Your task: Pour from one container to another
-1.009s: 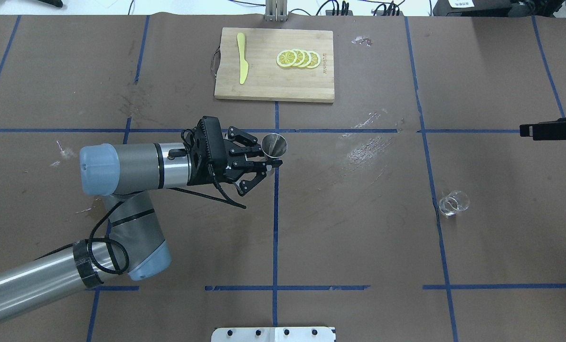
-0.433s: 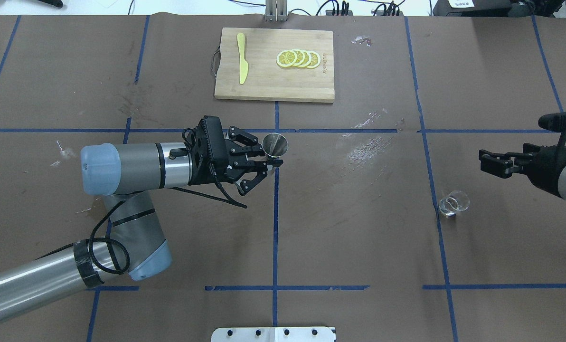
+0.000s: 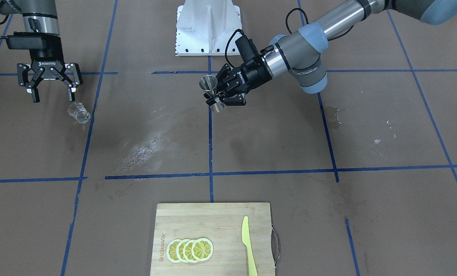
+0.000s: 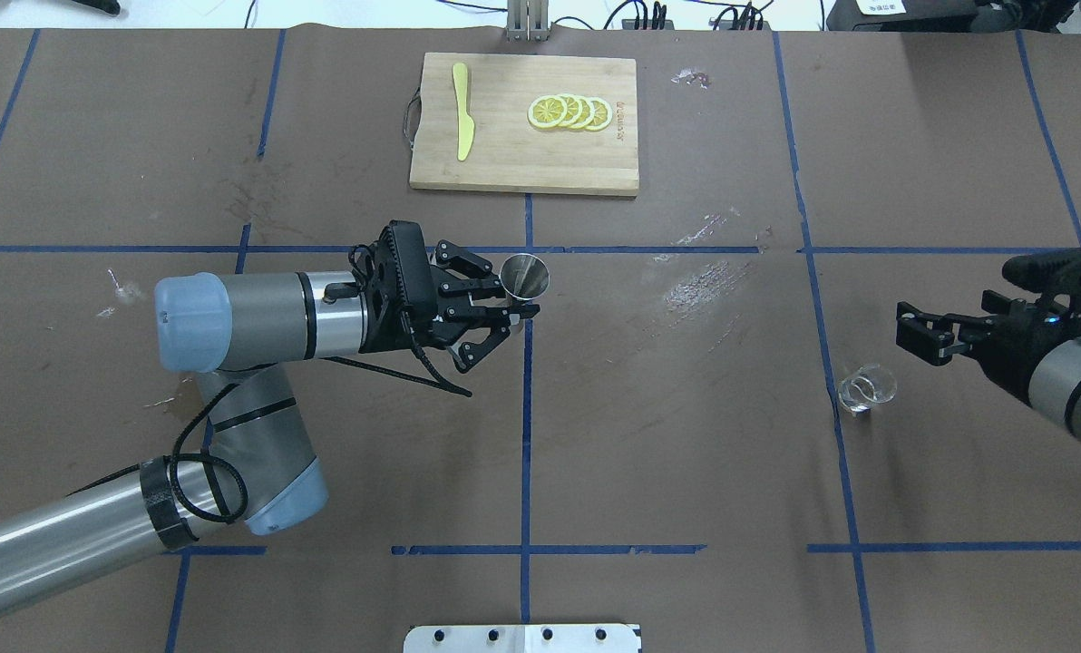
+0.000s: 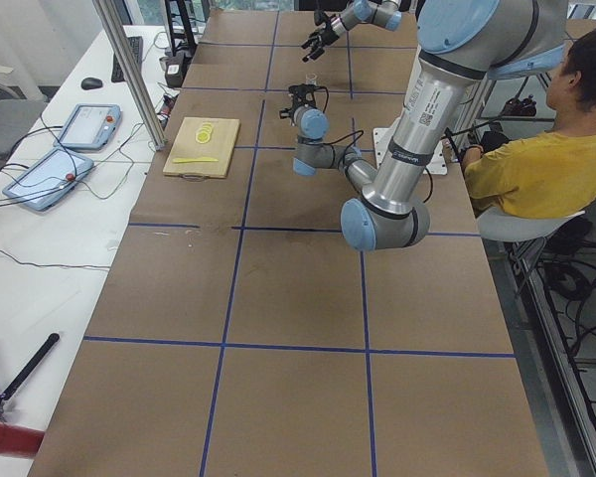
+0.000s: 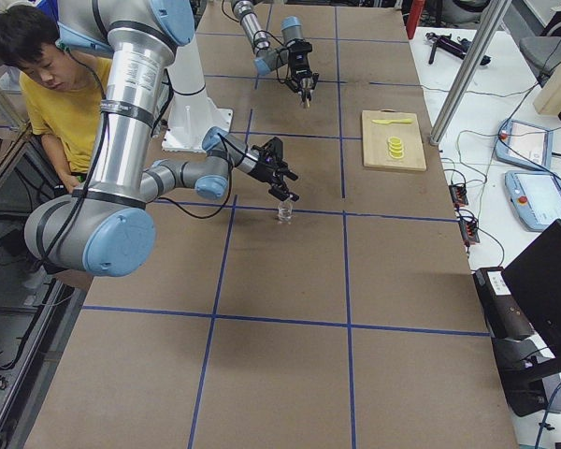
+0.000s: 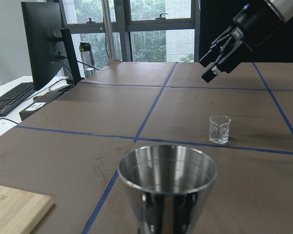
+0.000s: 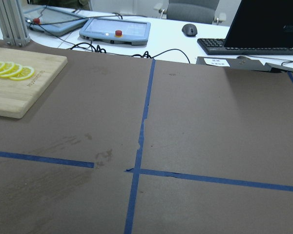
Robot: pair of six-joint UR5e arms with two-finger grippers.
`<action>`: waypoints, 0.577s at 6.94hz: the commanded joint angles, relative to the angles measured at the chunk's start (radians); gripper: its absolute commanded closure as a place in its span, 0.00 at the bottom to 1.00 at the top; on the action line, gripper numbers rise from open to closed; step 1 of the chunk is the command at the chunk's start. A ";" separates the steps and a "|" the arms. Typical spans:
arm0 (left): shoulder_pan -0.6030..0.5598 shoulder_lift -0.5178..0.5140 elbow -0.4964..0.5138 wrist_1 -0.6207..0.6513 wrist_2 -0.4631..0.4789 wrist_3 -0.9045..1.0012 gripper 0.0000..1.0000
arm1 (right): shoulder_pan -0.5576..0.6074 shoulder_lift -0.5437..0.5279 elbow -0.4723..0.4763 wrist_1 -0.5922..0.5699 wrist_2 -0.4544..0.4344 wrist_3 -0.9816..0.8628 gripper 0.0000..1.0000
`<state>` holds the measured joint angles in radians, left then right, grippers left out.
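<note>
Exterior front-facing view shows the left pincer (image 3: 215, 100) closed around the narrow waist of the steel jigger (image 3: 208, 84), holding it upright, mouth up, above the middle of the surface (image 3: 251, 145). That pose, I judge, keeps the upper cup level and ready to receive. The glass beaker (image 3: 79, 112) stands upright on the surface well apart, on the robot's right, beside a blue tape line (image 3: 83, 153). The right pincer (image 3: 52, 96) hangs above and just beside it, fingers spread wide, pointing down, holding nothing and clear of the glass. It looks placed to descend and grip the beaker. Whether the beaker holds liquid is unclear.
</note>
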<state>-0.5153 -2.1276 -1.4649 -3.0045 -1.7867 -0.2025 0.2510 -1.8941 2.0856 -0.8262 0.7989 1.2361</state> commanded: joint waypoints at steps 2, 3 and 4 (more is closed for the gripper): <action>0.000 0.000 0.000 0.001 0.000 0.000 1.00 | -0.125 0.084 -0.183 0.085 -0.274 0.082 0.03; 0.000 0.000 0.000 0.001 0.000 0.000 1.00 | -0.130 0.102 -0.217 0.085 -0.286 0.085 0.01; 0.000 0.000 0.000 0.001 0.000 0.000 1.00 | -0.142 0.102 -0.237 0.085 -0.300 0.088 0.01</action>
<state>-0.5154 -2.1276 -1.4650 -3.0035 -1.7869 -0.2025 0.1227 -1.8032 1.8830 -0.7437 0.5216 1.3192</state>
